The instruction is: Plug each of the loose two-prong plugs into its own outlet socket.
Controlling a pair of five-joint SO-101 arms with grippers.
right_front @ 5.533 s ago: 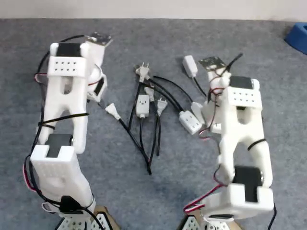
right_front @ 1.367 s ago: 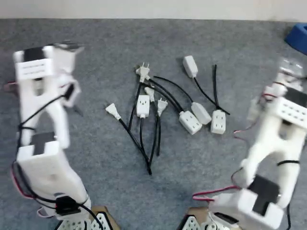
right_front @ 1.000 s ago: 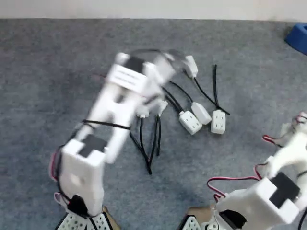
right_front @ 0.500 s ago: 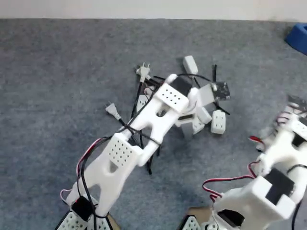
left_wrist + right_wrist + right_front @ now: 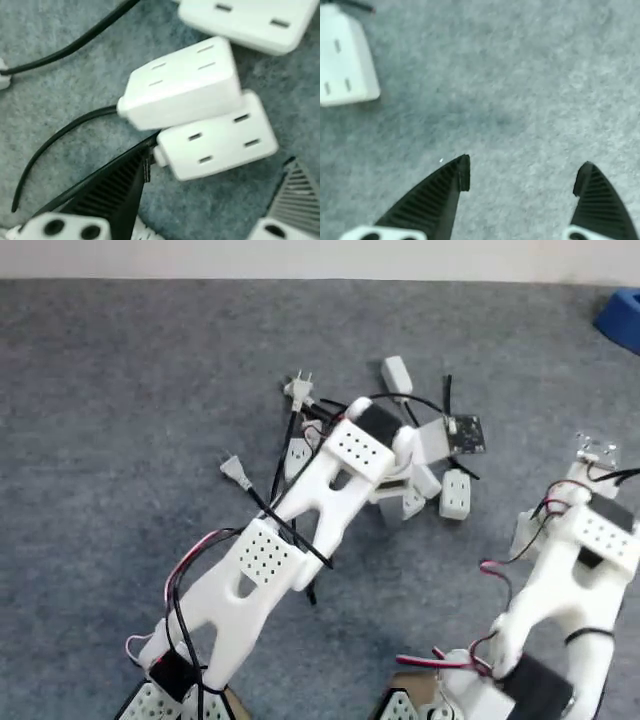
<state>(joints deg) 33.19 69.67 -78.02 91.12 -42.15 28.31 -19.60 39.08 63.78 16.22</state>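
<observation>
Left gripper (image 5: 217,161) spread over 2 touching sockets (image 5: 182,85). Right gripper (image 5: 523,175) spread, 3 o'clock of them. Risk: closing here could pinch both sockets.

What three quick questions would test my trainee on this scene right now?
1. True or false: the right gripper holds a plug.
2. What lies between the open fingers of the left gripper? A) an outlet socket B) a two-prong plug C) bare carpet
3. Which arm is over the socket cluster?
Key: 1 false; 2 A; 3 the left arm.
</observation>
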